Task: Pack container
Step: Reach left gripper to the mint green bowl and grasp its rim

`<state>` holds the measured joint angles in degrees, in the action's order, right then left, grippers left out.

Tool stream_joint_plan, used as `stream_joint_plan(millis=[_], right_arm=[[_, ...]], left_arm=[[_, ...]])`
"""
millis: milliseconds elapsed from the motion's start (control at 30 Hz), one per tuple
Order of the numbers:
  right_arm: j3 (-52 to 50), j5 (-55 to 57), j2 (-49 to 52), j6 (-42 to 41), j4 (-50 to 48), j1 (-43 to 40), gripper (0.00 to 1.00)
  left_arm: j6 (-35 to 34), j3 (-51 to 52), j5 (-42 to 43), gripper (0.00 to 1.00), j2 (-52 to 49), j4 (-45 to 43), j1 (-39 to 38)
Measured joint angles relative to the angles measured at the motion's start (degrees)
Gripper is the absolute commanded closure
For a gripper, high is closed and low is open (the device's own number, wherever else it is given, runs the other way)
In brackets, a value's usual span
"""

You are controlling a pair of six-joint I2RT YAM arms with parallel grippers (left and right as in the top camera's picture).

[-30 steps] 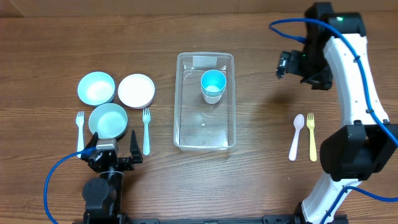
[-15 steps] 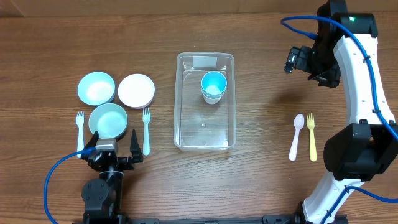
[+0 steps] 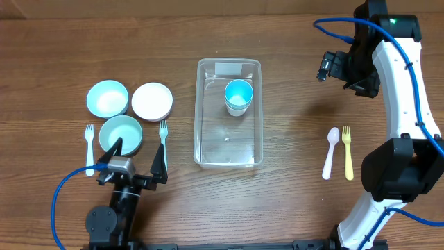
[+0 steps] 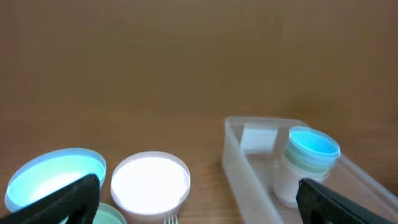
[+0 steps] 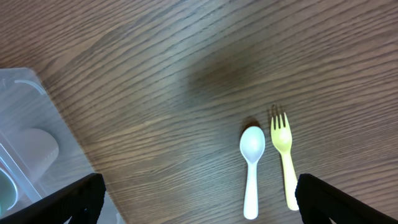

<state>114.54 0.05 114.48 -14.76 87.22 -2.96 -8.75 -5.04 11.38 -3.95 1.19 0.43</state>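
- The container (image 3: 201, 118) sits at the centre of the surface (image 3: 291, 139), with only a stack of cups (image 3: 238, 96) inside, toward its 12 o'clock end.
- The left pincer (image 3: 141, 144), at 7 o'clock, has just pushed forward from its resting spot; its jaws are spread fully and hold nothing, and they are now high above the table, one over the pale green bowl (image 3: 121, 133) and the other over the fork to its right.
- That suggests the bowl, or the fork (image 3: 163, 142) beside it, is the next item to be packed.
- The right pincer (image 5: 199, 193), at 1 o'clock, pulled away from the container and has since held still, wide open and empty.
- The white spoon (image 3: 331, 153) and yellow fork (image 3: 347, 153) at 3 o'clock lie untouched.
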Motion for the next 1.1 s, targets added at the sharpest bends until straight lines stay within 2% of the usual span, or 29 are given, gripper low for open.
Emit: stream_joint_plan(millis=[100,200,267,400,667,767,833,967,1100], right_arm=[[0.0,0.0,0.0,0.0,0.0,0.0,0.0],[0.0,0.0,0.0,0.0,0.0,0.0,0.0],[0.1,0.0,0.0,0.0,-0.1,0.0,0.0],[0.1,0.0,0.0,0.0,0.0,0.0,0.0],[0.1,0.0,0.0,0.0,0.0,0.0,0.0],[0.1,0.0,0.0,0.0,0.0,0.0,0.0],[0.1,0.0,0.0,0.0,0.0,0.0,0.0],[0.1,0.0,0.0,0.0,0.0,0.0,0.0],[0.1,0.0,0.0,0.0,0.0,0.0,0.0]], left_arm=[[-1.7,-11.7,-4.5,0.0,-2.4,13.2,0.0],[-1.8,-28.0,-9.4,0.0,-10.8,26.3,0.0],[-1.8,-40.3,-11.5,0.0,-18.8,32.9,0.0],[-1.8,-55.5,-10.0,0.0,-30.0,42.0,0.0],[-1.8,-58.2,-3.6,0.0,-35.0,41.6,0.0],[-2.2,-58.4,-5.6,0.0,-34.9,44.9,0.0],[-5.1,-58.4,-10.4,0.0,-35.0,48.7,0.0],[-19.5,-58.9,-24.3,0.0,-37.0,62.9,0.0],[-26.3,-59.0,-28.0,0.0,-44.4,68.4,0.1]])
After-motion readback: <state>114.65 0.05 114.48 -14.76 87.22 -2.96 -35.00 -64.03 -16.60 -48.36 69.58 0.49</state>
